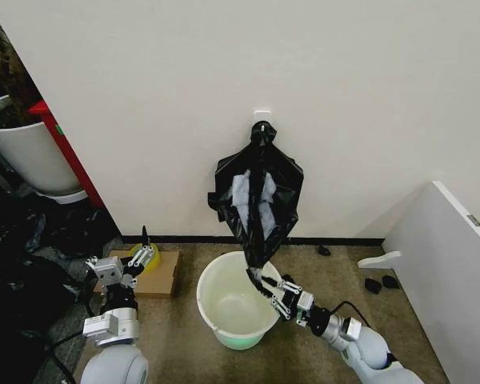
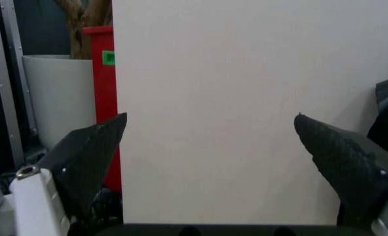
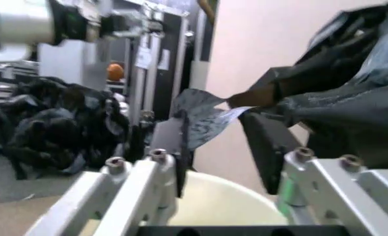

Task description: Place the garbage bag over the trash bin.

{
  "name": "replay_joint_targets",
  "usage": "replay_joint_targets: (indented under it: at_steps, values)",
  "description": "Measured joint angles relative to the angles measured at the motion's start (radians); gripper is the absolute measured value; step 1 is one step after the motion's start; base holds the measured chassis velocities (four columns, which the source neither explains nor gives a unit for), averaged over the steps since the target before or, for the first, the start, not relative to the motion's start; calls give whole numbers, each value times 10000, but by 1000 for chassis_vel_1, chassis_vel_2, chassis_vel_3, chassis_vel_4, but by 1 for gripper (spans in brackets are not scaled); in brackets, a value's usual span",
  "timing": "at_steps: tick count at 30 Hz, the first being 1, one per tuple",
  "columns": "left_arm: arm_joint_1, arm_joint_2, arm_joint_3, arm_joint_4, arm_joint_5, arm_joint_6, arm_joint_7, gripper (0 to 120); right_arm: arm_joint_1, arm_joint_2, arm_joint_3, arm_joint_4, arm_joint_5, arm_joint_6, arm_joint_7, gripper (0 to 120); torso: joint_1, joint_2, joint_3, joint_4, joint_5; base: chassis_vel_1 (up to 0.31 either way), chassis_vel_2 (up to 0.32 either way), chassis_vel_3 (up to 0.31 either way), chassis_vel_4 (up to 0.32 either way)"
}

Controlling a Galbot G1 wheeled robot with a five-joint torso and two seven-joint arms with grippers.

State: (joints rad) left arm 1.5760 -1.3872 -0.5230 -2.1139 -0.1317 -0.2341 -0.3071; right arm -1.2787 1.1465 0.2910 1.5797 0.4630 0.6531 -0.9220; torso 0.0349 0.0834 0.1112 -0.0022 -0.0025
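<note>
- Right pincer (image 1: pixel 266 286) reaches forward and left from the lower right, its fingers (image 3: pixel 263 142) parted around thin black plastic.
- Left pincer (image 1: pixel 144 254) sits low at left, fingers (image 2: pixel 89 147) spread wide, gripping nothing.

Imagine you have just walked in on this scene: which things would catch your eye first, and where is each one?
First the black garbage bag, hanging from a hook on the pale wall, its lower end loose between the right hand's parted fingers. Just beneath sits the white trash bin, on the floor against the wall, unlined. The left hand waits open, off to the left over a flat cardboard piece.
</note>
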Motion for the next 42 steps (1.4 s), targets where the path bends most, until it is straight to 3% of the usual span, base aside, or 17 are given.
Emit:
replay_joint_targets:
  at_steps: [6,10,14,19,23,26,33,37,40,41,42]
  values:
    - [-19,-40,9,11,41,30,0,100,-111,91,860,56,-392,305,-1226,52,0,0,0,-1,0,0,0,0,0]
    - [-17,-99,49,17,126,46,2,100,63,295,1919,-459,-3699,1548,547,71,0,0,0,0,-1,0,0,0,0]
    - [-12,-130,56,16,162,49,3,100,54,280,2050,-697,-4368,1692,1074,85,0,0,0,0,2,0,0,0,0]
    - [24,-145,54,-29,177,51,3,100,-9,258,1918,-850,-3908,1695,1285,98,0,0,0,-2,-1,0,0,0,0]
    - [45,-132,46,-34,181,50,4,100,108,289,1385,-627,-3472,1512,3562,100,0,0,0,0,1,0,0,0,0]
    - [45,-95,40,-29,182,49,4,100,400,356,1661,-598,-3660,1410,3887,100,0,0,0,0,2,0,0,0,0]
    - [-73,57,-24,32,94,55,3,100,1130,129,2958,-1194,-4087,1666,2439,100,0,0,0,-2,2,0,0,0,0]
    - [-211,112,-21,171,70,64,1,100,1572,208,4586,-1103,-4608,1694,614,100,0,0,1,-1,1,0,0,0,0]
    - [-333,128,21,312,70,76,1,100,1676,151,5060,-545,-5404,842,2265,100,0,0,0,-2,-3,0,0,0,0]
    - [-333,128,21,312,70,76,1,100,1676,151,5060,-545,-5404,842,2265,100,0,0,0,-2,-3,0,0,0,0]
    - [-399,112,54,382,72,81,1,100,1567,85,4835,-218,-5797,296,3695,100,0,0,0,0,-3,0,0,0,0]
